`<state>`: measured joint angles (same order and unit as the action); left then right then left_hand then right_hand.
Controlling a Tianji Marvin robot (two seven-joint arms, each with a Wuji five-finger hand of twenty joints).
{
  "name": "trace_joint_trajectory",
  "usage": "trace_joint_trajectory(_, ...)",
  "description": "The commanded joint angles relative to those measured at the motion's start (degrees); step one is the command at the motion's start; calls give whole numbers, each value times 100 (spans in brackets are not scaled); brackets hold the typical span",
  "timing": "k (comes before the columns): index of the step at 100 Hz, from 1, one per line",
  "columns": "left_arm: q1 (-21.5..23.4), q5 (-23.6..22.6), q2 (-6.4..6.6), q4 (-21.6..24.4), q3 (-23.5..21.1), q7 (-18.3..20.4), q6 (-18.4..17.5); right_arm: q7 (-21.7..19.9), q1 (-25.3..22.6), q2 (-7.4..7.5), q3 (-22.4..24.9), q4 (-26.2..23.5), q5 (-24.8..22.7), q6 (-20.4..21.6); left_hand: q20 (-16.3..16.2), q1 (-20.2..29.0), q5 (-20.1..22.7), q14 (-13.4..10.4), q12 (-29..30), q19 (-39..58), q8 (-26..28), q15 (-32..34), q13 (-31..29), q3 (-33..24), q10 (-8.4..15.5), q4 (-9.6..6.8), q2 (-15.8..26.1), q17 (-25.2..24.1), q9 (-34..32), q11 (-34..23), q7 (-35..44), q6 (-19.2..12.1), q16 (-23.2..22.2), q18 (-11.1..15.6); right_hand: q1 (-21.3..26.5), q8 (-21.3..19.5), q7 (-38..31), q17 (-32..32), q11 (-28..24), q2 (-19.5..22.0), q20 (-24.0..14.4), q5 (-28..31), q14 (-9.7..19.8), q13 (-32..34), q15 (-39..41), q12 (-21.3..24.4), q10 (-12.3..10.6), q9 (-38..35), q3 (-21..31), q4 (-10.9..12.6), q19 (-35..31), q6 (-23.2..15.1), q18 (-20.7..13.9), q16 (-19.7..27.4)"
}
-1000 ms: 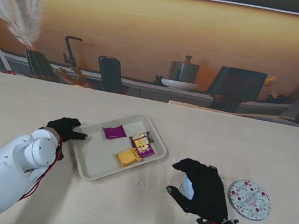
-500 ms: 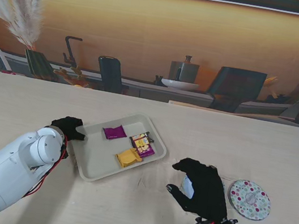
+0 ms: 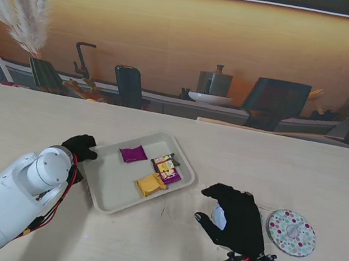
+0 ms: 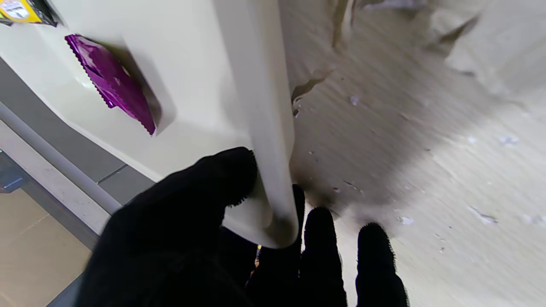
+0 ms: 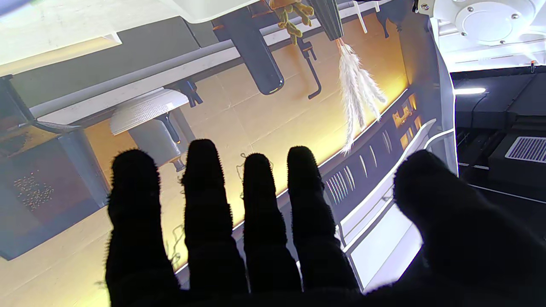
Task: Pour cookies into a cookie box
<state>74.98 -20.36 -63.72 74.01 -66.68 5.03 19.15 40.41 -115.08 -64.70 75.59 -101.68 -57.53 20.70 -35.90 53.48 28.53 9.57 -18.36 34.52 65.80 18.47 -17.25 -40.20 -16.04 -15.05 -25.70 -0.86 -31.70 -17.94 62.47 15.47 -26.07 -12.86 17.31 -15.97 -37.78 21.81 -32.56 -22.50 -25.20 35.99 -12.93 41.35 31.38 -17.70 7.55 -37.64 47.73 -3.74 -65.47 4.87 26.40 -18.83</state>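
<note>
A cream tray (image 3: 111,187) lies mid-table and carries wrapped cookies: a purple packet (image 3: 133,154), a yellow packet (image 3: 149,183) and a purple-and-yellow one (image 3: 167,168). My left hand (image 3: 82,147) is closing on the tray's left rim. In the left wrist view the thumb of that hand (image 4: 204,238) lies on top of the rim (image 4: 264,106) with the fingers under it, near the purple packet (image 4: 111,81). My right hand (image 3: 236,220) arches over a small white cookie box (image 3: 218,215), thumb and fingers on either side, hiding most of it. The box does not show behind the right hand (image 5: 264,238) in its wrist view.
A round polka-dot lid (image 3: 291,232) lies flat on the table just right of my right hand. The pale wooden table (image 3: 275,167) ends at a back edge, with dark chairs and a pot behind it.
My left arm has pushed slightly forward and its hand has settled tighter on the tray's rim. The tray has barely shifted. The right hand has held still.
</note>
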Motion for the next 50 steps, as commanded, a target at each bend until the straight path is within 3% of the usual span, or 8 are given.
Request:
trace_joint_trajectory(1,210,140,-114,-55,15,190,-8,-32,-7,-30,-29,-9,-7,-10,102,112,-13,757,81,836,312,1007,-812,-486,-296,-426,-156,568,-197,-261,643,3,-45,-386,-220,-22,41,-1,46,120,-32,143,-221,105,42,-9,7,-97,101,58,-121,-145,118,-59)
trace_joint_trajectory(9,278,287,-131,39,-76,183,0,-3,-5,-33,-36,-5,-10,-17,296,146,-24,894,94,905,476,1155,-808,-554,-417,-635,-128,617,-219,-335,668,123,24,-353,-217,-22,31,9,39,116,-30,153,-222,114,48,-12,14,-108,120,56,-132,-150,114,-61)
trace_joint_trajectory(19,338,363,-103,165,-161,322,99,16,-7,-33,-40,-3,-18,-18,478,116,-92,987,88,910,614,1203,-845,-553,-511,-710,-62,691,-242,-368,700,146,112,-344,-230,-20,23,12,37,126,-26,154,-220,118,49,-14,18,-110,131,51,-139,-152,121,-60)
trace_joint_trajectory(27,401,555,-134,210,-249,290,116,31,-5,-36,-45,-2,-15,-11,678,84,-92,1182,60,1065,731,1275,-980,-668,-644,-895,-92,940,-341,-428,792,208,236,-541,-234,-18,20,20,36,134,-24,151,-222,116,49,-15,24,-111,131,49,-149,-146,121,-60)
trace_joint_trajectory(29,416,627,-148,217,-272,271,118,37,-4,-36,-46,0,-16,-10,1024,116,-114,1268,60,1221,764,1331,-975,-629,-705,-978,-74,969,-332,-420,798,226,402,-592,-232,-18,17,23,35,139,-23,157,-221,116,49,-15,25,-114,133,49,-150,-150,122,-60)
trace_joint_trajectory(40,492,1081,-224,252,-392,199,172,61,0,-38,-51,3,-19,0,1106,218,-110,1569,32,1304,853,1402,-1079,-761,-901,-958,-174,1307,-343,-479,760,433,384,-837,-224,-15,14,25,34,149,-18,157,-222,116,49,-16,31,-115,139,50,-153,-148,121,-60)
trace_joint_trajectory(50,523,1340,-287,224,-421,95,170,89,1,-39,-55,5,-28,5,1008,212,1,1669,-57,1614,897,1656,-1432,-981,-948,-1013,-307,1730,-545,-662,731,526,272,-1093,-221,-14,5,42,28,162,-13,161,-220,115,52,-19,36,-114,147,49,-159,-149,116,-61)
